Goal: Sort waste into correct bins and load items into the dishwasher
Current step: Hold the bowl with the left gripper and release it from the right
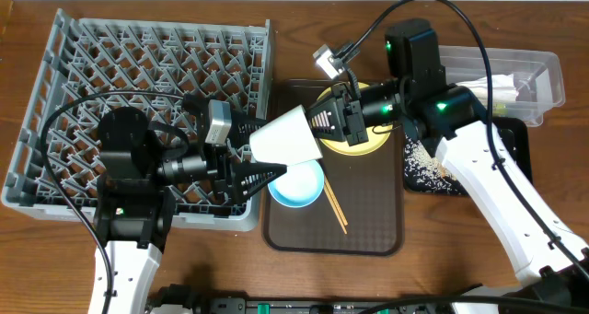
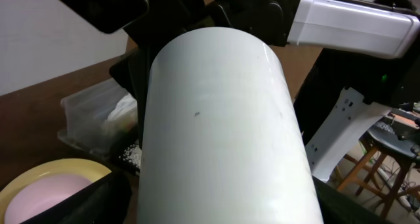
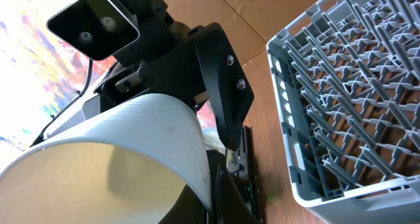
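Note:
The white cup [image 1: 287,135] hangs on its side above the brown serving tray [image 1: 368,224], held between both grippers. My right gripper [image 1: 326,121] pinches its rim; the right wrist view shows the cup's inside [image 3: 118,158] with a finger on the rim [image 3: 220,194]. My left gripper [image 1: 250,163] is closed on its base end, and the cup's outer wall [image 2: 216,132] fills the left wrist view. The light blue bowl [image 1: 296,187] and the chopsticks [image 1: 334,210] lie on the tray. The yellow plate [image 1: 361,145] is partly hidden.
The grey dish rack [image 1: 138,65] stands at the left and shows in the right wrist view [image 3: 354,86]. The black tray [image 1: 508,141] with rice scraps [image 1: 423,165] and the clear tub [image 1: 538,70] holding the napkin [image 1: 488,86] are at the right.

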Motion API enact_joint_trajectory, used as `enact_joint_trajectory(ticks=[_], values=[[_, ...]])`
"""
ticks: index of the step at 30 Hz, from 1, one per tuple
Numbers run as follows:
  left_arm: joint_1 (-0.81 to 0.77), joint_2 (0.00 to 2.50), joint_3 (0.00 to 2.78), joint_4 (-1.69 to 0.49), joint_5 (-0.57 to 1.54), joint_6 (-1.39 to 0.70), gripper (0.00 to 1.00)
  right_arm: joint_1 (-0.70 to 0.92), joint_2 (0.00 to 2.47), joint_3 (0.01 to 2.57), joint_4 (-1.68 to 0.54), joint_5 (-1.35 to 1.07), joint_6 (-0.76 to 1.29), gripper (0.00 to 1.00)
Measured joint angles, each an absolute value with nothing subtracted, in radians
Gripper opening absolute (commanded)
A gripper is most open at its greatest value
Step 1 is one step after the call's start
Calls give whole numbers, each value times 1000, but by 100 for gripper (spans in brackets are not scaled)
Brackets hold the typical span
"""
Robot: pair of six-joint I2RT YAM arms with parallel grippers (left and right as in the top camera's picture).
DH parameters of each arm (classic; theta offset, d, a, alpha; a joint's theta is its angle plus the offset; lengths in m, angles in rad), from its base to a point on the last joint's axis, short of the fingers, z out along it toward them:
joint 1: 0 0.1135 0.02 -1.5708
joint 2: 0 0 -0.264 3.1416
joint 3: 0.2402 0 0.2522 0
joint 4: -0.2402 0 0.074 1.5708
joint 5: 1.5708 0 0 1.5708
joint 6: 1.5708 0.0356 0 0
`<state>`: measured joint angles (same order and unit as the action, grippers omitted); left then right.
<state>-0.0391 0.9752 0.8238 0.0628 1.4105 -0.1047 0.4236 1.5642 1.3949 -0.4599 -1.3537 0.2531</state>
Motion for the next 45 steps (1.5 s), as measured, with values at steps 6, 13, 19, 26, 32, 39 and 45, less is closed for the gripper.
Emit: enact_joint_trajectory(ticks=[6, 13, 19, 26, 32, 39, 45], values=[[-39, 975, 824, 64, 1412, -105, 84, 425, 1564, 1395, -460, -1354, 253, 1], [-39, 975, 824, 64, 1412, -105, 84, 425, 1564, 1395, -460, -1355, 253, 1], [-39, 975, 824, 64, 1415, -105, 84, 425, 1564, 1395, -460, -1355, 253, 1], [-39, 975, 824, 65, 1415, -105, 85, 425, 1564, 1395, -460, -1356, 253, 1], [-39, 975, 824, 66, 1415, -106, 93, 425, 1564, 1395, -460, -1362, 253, 1], [-39, 975, 824, 67, 1415, -108, 93, 425, 1564, 1395, -461, -1363, 253, 1], [-39, 975, 824, 68, 1425, -108, 93, 425, 1564, 1395, -461, -1364, 253, 1]])
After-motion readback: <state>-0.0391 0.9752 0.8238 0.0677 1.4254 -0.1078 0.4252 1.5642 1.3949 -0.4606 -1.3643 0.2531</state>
